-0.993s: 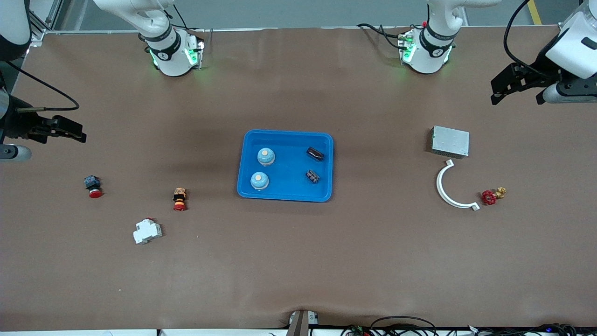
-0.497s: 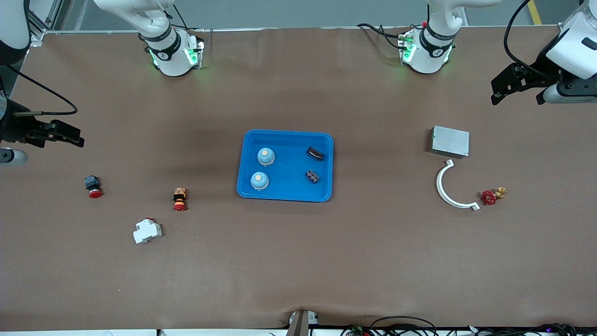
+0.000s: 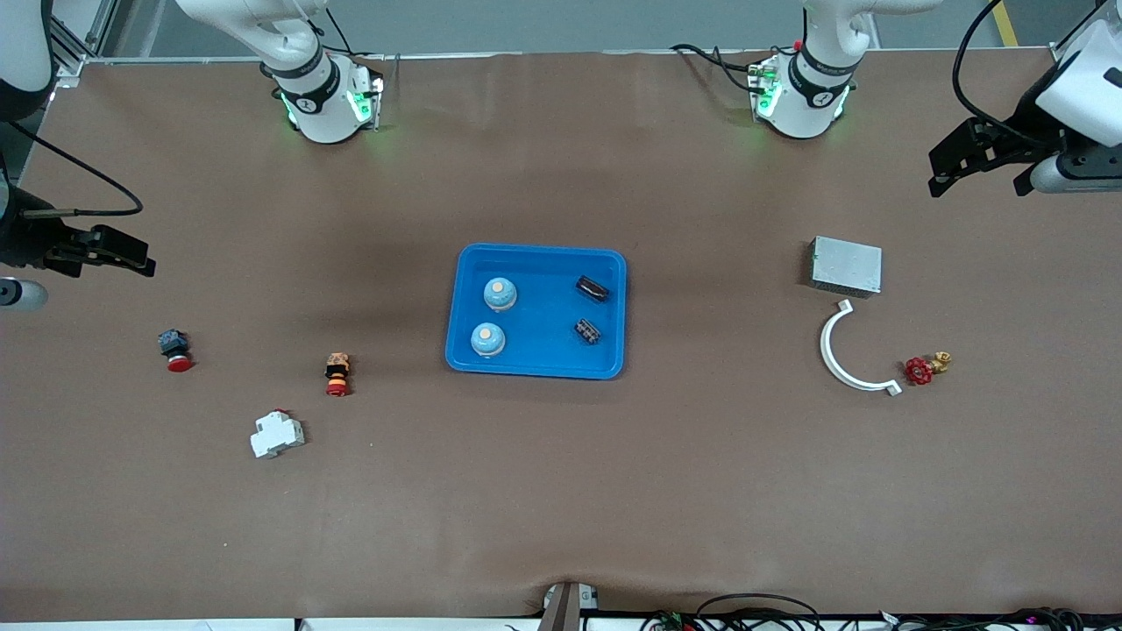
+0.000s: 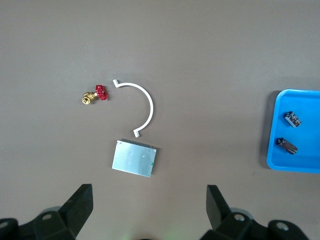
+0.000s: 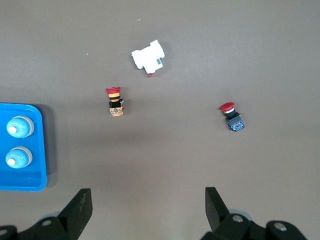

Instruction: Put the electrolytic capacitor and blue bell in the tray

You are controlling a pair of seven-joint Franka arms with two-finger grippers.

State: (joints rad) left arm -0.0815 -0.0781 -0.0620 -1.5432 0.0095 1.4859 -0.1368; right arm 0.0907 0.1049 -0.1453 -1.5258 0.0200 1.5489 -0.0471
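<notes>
The bright-blue tray sits mid-table. In it stand two blue bells and lie two dark electrolytic capacitors. My left gripper is open and empty, up over the left arm's end of the table; its wrist view shows the tray's end with both capacitors. My right gripper is open and empty, up over the right arm's end; its wrist view shows the tray's other end with both bells.
At the left arm's end lie a grey metal box, a white curved piece and a red-handled brass valve. At the right arm's end lie a red push button, an orange-and-red switch and a white breaker.
Both grippers have hardly moved over their own ends of the table, still open and empty. Nothing in the tray has moved.
</notes>
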